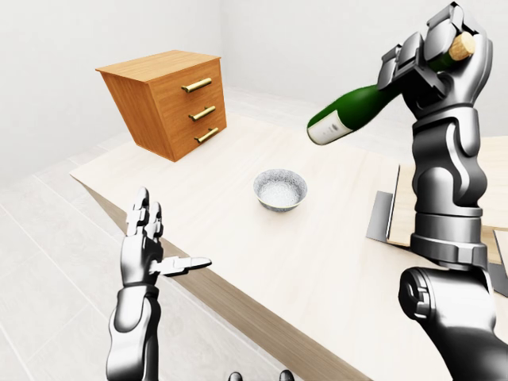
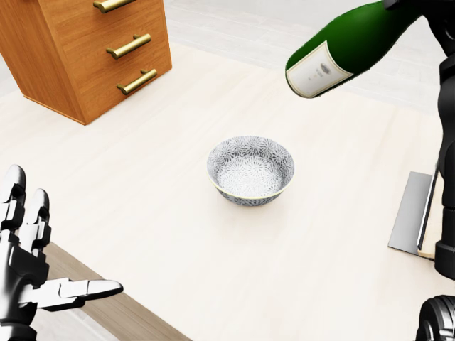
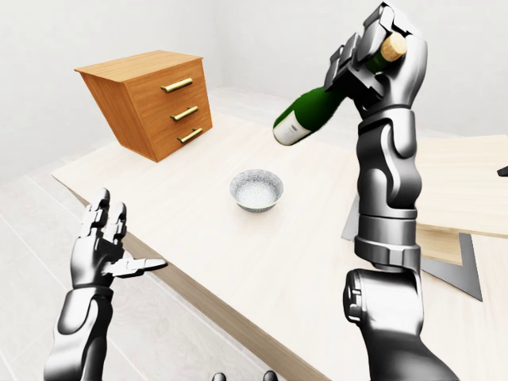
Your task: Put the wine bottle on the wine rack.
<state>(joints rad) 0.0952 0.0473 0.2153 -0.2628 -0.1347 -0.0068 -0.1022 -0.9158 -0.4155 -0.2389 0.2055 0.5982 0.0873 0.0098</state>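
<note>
The green wine bottle [image 1: 353,111], with a white label and a cork, hangs tilted high above the pale table [image 2: 142,177], base pointing down to the left. My right hand [image 1: 429,62] is shut round its neck just below the cork. In the head view only the bottle's body [image 2: 348,42] shows at the top right; the hand is out of frame. At the right edge lies a wooden piece on grey metal plates [image 3: 452,186], possibly the wine rack. My left hand [image 1: 151,250] hovers open at the table's near left edge, holding nothing.
A patterned white bowl [image 2: 250,170] stands on the table below and left of the bottle. A tilted wooden chest of drawers [image 1: 171,103] with brass handles sits at the table's upper left. A grey plate [image 2: 412,213] lies right of the bowl.
</note>
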